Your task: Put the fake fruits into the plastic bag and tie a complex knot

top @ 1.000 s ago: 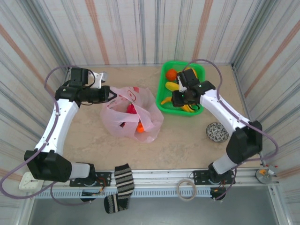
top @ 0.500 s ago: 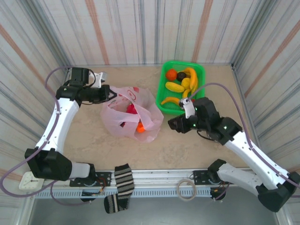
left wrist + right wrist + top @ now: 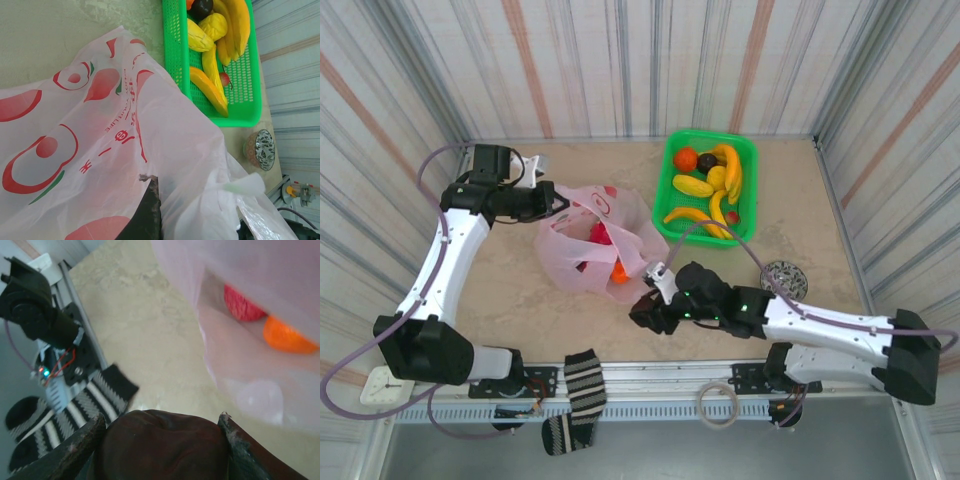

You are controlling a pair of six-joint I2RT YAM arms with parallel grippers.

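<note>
At your near edge in the top view, a striped sock (image 3: 582, 385) hangs over the rail at 6 o'clock and a tape roll (image 3: 720, 403) lies at 5 o'clock. Just past them your right arm stretches low across the table. The right gripper (image 3: 642, 313) sits at 5 o'clock of the plastic bag (image 3: 600, 245), near its corner; you cannot tell whether they touch. In the right wrist view its fingers (image 3: 75, 452) are clamped on either side of a dark fruit (image 3: 162, 445), with the bag's pink film ahead at 1 o'clock. Through that film you can see a red fruit (image 3: 242, 302) and an orange fruit (image 3: 287, 335) lying inside, side by side.

A small patterned bowl (image 3: 782, 280) stands at 4 o'clock of the table's centre. The bag slumps just toward 9 o'clock of centre. Your left gripper (image 3: 558, 203) is at the bag's 10 o'clock edge, jaws together on the film at that rim. Farthest out, at 1 o'clock, the green basket (image 3: 172, 50) stands just beside the bag, with bananas (image 3: 235, 25) and several round fruits in it.
</note>
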